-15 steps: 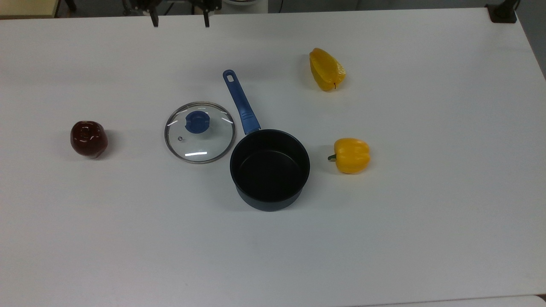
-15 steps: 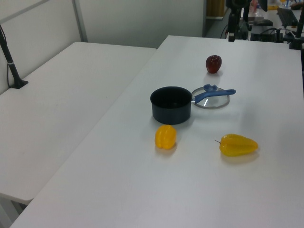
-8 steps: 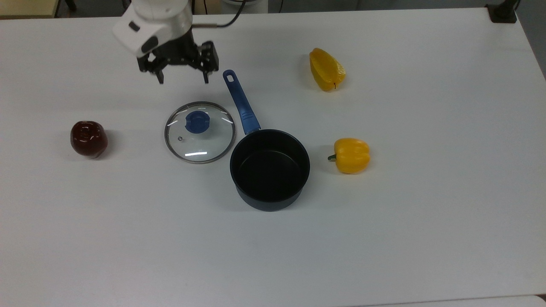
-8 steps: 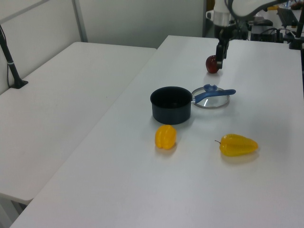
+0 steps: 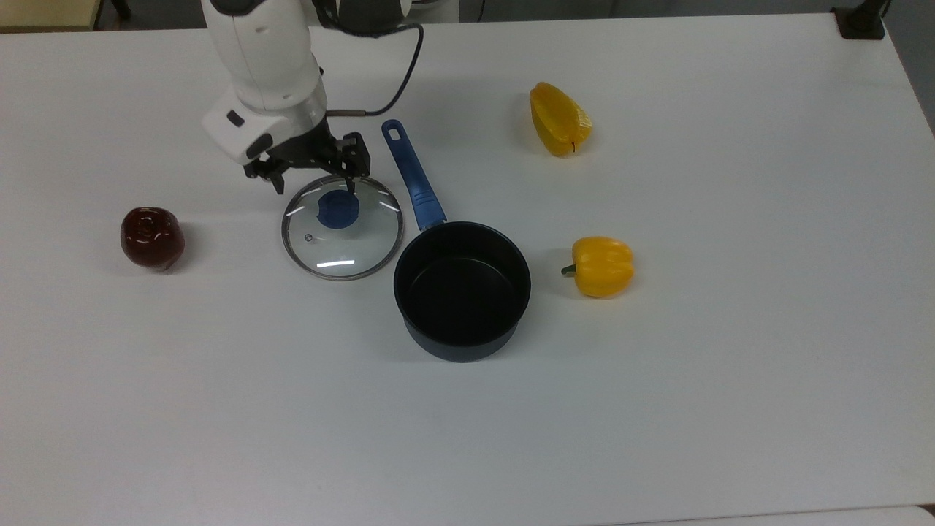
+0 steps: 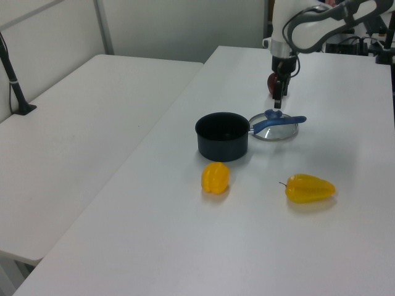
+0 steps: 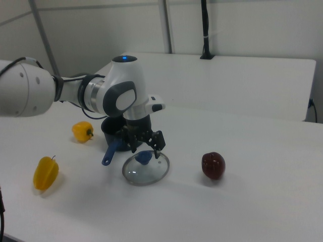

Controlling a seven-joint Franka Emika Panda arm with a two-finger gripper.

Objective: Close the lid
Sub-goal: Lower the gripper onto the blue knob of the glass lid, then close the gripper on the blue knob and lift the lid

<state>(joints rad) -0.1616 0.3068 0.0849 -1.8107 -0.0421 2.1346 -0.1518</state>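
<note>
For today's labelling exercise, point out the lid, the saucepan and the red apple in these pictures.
lid [image 5: 350, 252], top view, on the clear glass below the blue knob.
saucepan [image 5: 462, 292], top view, on its dark inside floor.
red apple [image 7: 213, 165], right view, on its rounded side.

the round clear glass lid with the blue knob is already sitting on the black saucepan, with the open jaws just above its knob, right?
Not quite. The round clear glass lid with the blue knob lies flat on the white table, beside the black saucepan with the blue handle, at the top view's left of it. The pan is uncovered. The rest holds: the gripper hangs with open jaws just above the knob.
</note>
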